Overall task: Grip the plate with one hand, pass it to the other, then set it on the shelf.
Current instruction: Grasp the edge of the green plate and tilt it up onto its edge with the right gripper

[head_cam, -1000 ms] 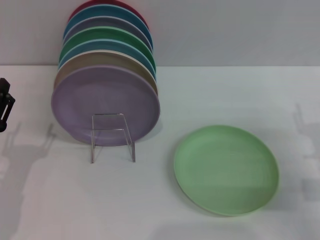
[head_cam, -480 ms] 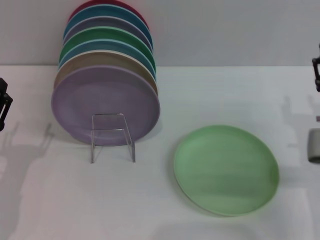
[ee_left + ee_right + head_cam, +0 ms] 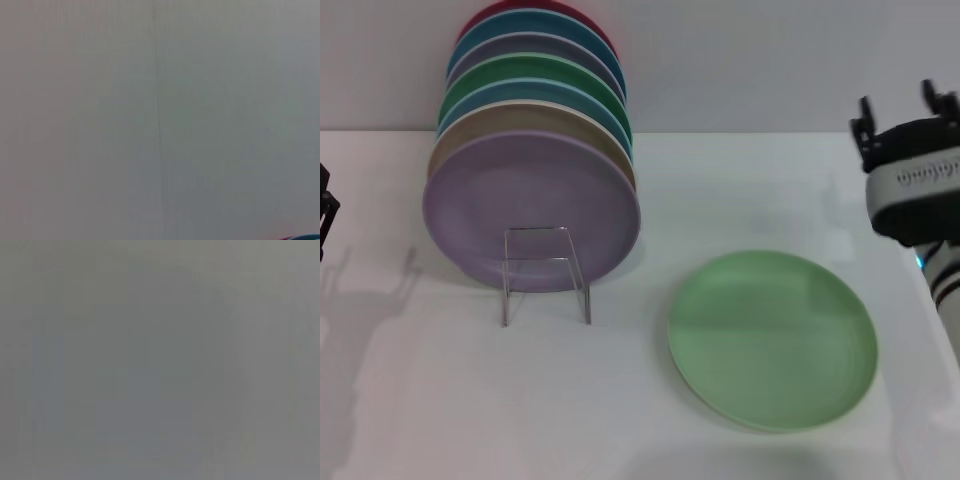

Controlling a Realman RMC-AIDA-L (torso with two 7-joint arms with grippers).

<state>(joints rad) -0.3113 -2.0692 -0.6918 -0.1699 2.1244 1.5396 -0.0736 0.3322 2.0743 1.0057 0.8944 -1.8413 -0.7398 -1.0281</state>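
Observation:
The pale mint-green plate [image 3: 772, 340] lies flat on the white table, right of centre in the head view. The metal wire shelf [image 3: 545, 272] stands to its left, with several coloured plates leaning upright behind its front stop. My right gripper [image 3: 902, 102] is raised at the far right, above and beyond the plate's right side. Its two black fingers [image 3: 863, 112] point away from me and stand apart, holding nothing. Only a sliver of my left gripper [image 3: 325, 215] shows at the left edge, far from the plate. Both wrist views show only plain grey wall.
A lavender plate [image 3: 530, 205] fronts the leaning stack, with tan, blue, darker green and red plates [image 3: 535, 70] behind it. The grey wall [image 3: 750, 60] rises behind the table. Bare white tabletop [image 3: 470, 400] lies in front of the shelf.
My right arm has come into view from the right edge and moved left toward the plate. My left gripper has slipped further off the left edge. The plate has not moved.

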